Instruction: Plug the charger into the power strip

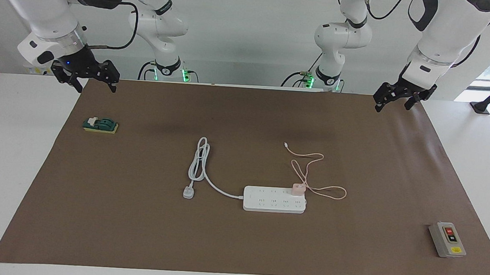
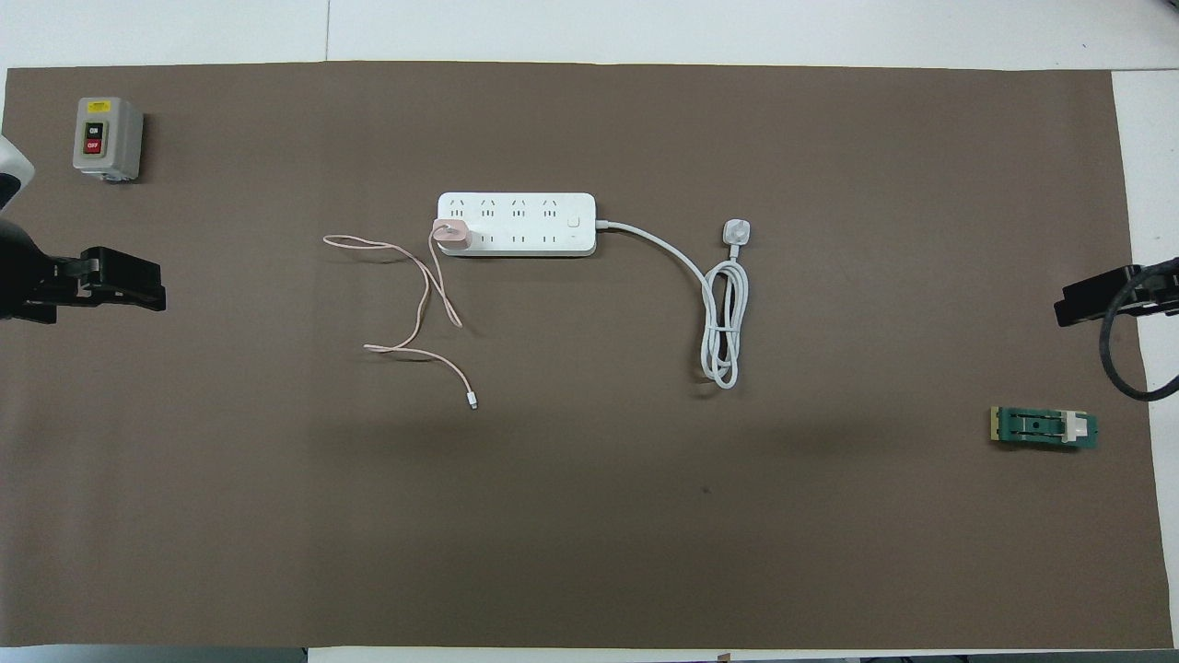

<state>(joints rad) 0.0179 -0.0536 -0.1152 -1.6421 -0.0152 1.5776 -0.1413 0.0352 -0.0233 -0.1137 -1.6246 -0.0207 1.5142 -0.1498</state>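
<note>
The white power strip (image 1: 273, 201) (image 2: 525, 226) lies flat in the middle of the brown mat. The small pink charger (image 1: 297, 189) (image 2: 451, 236) stands upright on the strip's end toward the left arm, in the socket row nearer to the robots. Its thin pink cable (image 1: 307, 169) (image 2: 419, 313) loops over the mat nearer to the robots. My left gripper (image 1: 392, 105) (image 2: 152, 290) hangs open and empty over the mat's edge at the left arm's end. My right gripper (image 1: 96, 86) (image 2: 1068, 308) waits open and empty over the mat's edge at the right arm's end.
The strip's thick white cord (image 1: 199, 160) (image 2: 723, 322) lies coiled toward the right arm's end and ends in a white three-pin plug (image 1: 188, 192) (image 2: 738, 230). A grey button box (image 1: 447, 239) (image 2: 108, 138) and a green block (image 1: 100, 125) (image 2: 1044, 428) sit near the mat's ends.
</note>
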